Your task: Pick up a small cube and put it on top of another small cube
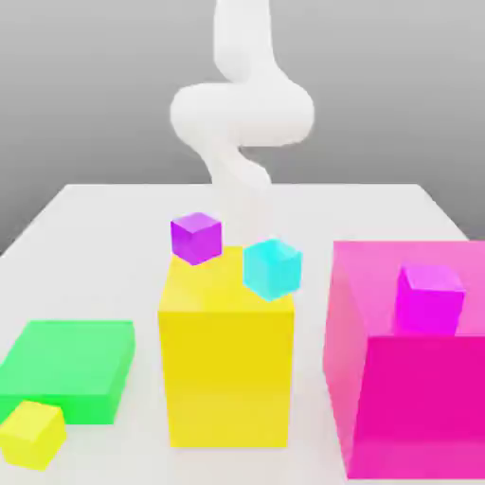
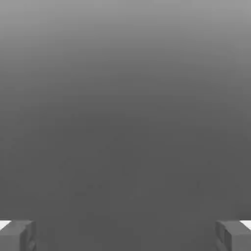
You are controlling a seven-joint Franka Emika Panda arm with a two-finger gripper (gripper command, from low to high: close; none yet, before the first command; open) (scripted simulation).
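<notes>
Nearest the camera stood the magenta block point(image 1: 417, 398), largest, at the exterior view's right, with a small magenta cube point(image 1: 429, 298) on it; then the tall yellow block point(image 1: 227, 365) carrying purple point(image 1: 196, 237) and cyan point(image 1: 272, 268) cubes; then the flat green block point(image 1: 71, 365). Smallest, the small cube point(image 1: 33, 433) lay just beside that green block. The gripper point(image 2: 125, 235) stood spread wide, holding nothing. Approach should be from directly above, fingers straddling opposite faces, clear of the green edge

- small cube point(image 1: 32, 434): plain bright yellow
- tall block point(image 1: 226, 355): yellow
- cube at its 11 o'clock point(image 1: 196, 237): purple
- cube at its 1 o'clock point(image 1: 272, 268): cyan
- flat block point(image 1: 68, 368): green
- big box point(image 1: 417, 398): pink
- cube on it point(image 1: 430, 298): magenta
- arm point(image 1: 242, 109): white
- table point(image 1: 104, 223): white
</notes>
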